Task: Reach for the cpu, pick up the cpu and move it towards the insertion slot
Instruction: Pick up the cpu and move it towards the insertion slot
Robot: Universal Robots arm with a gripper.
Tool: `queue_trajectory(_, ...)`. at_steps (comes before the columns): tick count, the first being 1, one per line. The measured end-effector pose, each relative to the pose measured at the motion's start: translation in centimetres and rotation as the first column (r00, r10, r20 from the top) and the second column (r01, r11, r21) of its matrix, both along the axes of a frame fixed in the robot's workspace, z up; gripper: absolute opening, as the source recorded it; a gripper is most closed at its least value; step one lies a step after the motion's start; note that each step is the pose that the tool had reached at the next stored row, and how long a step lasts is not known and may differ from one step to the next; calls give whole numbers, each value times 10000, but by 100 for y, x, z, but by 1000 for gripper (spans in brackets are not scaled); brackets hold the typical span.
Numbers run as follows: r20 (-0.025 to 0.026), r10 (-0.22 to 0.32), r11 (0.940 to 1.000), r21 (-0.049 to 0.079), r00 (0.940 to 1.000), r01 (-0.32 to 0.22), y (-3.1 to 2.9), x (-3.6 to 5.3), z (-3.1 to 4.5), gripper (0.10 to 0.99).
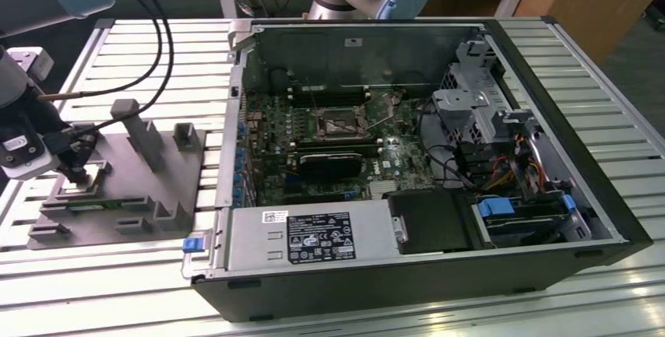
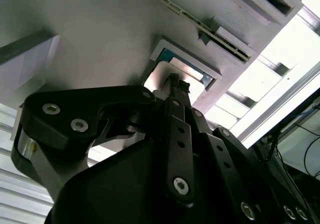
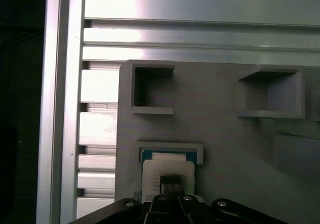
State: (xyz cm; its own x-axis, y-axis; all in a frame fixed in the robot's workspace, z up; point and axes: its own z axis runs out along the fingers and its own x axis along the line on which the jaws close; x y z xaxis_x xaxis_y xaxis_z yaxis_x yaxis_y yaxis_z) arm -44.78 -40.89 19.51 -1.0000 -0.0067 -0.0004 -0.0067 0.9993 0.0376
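Observation:
The cpu [image 3: 156,170] is a small pale square chip with a blue-edged rim, lying flat in a recess of the grey moulded fixture [image 3: 225,149]. In both wrist views my gripper [image 3: 171,180] points straight down at the chip's middle, fingers together, their tips at or just above its top. The second wrist view shows the cpu [image 2: 159,78] just past the gripper [image 2: 176,80]. In the exterior view my gripper [image 1: 77,172] stands over the fixture [image 1: 135,197] at the exterior view's left. The insertion slot [image 1: 340,124] is a dark square socket in a metal bracket on the motherboard inside the open computer case.
The open black computer case [image 1: 540,220] fills the middle and the exterior view's right, with a power supply [image 1: 311,240] at its near side. Upright posts [image 1: 130,119] rise from the fixture close to my gripper. Cables [image 1: 156,33] hang from the arm. Everything rests on a slatted aluminium table [image 1: 156,64].

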Motion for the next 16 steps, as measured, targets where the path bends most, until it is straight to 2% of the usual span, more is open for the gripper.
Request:
queue_trajectory(8, -2, -7, 10000, -1, 10000, 7, -1, 0, 0, 114)
queue_trajectory(10, -1, -8, 10000, -1, 10000, 8, -1, 0, 0, 231)
queue_trajectory(11, -2, -9, 10000, -1, 10000, 9, -1, 0, 0, 231)
queue_trajectory(12, -1, -9, 10000, -1, 10000, 9, -1, 0, 0, 294)
queue_trajectory(13, -1, -9, 10000, -2, 10000, 9, -1, 0, 0, 294)
queue_trajectory(15, -1, -10, 10000, -1, 10000, 10, -1, 0, 0, 412)
queue_trajectory(16, -2, -10, 10000, -1, 10000, 10, -1, 0, 0, 412)
